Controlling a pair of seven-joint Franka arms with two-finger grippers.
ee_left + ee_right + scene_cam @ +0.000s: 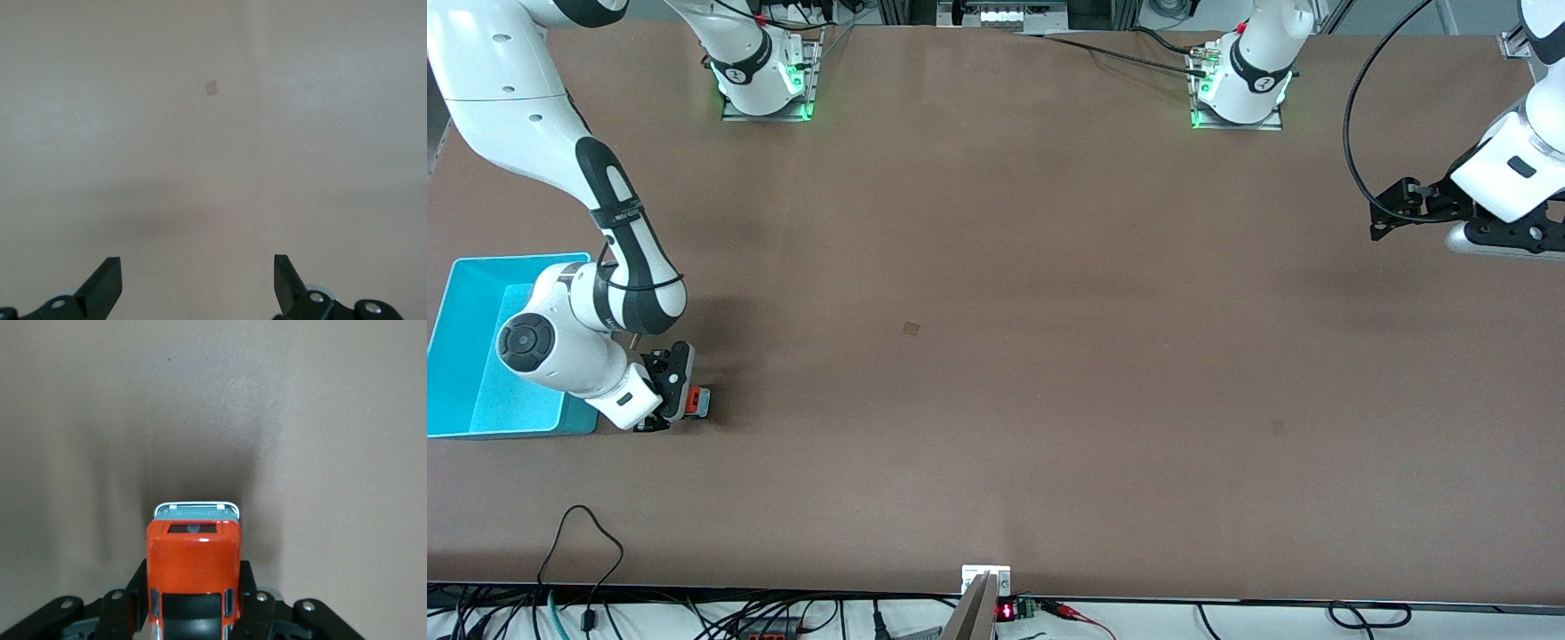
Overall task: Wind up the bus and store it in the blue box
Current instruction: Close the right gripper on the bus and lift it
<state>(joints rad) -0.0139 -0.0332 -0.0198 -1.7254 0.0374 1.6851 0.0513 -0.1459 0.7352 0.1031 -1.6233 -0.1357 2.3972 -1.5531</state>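
right gripper [679, 397]: clamped on orange toy bus [695, 402], at table level, 3 o'clock of blue box [467, 356] | left gripper [198, 283]: spread wide, waiting | writing: none legible

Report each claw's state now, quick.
Left claw: open, holding nothing, over bare table at the left arm's end.
Right claw: shut on the bus, beside the blue box.

table [1049, 356] brown | blue box [463, 356] and bus [694, 402] on it, side by side
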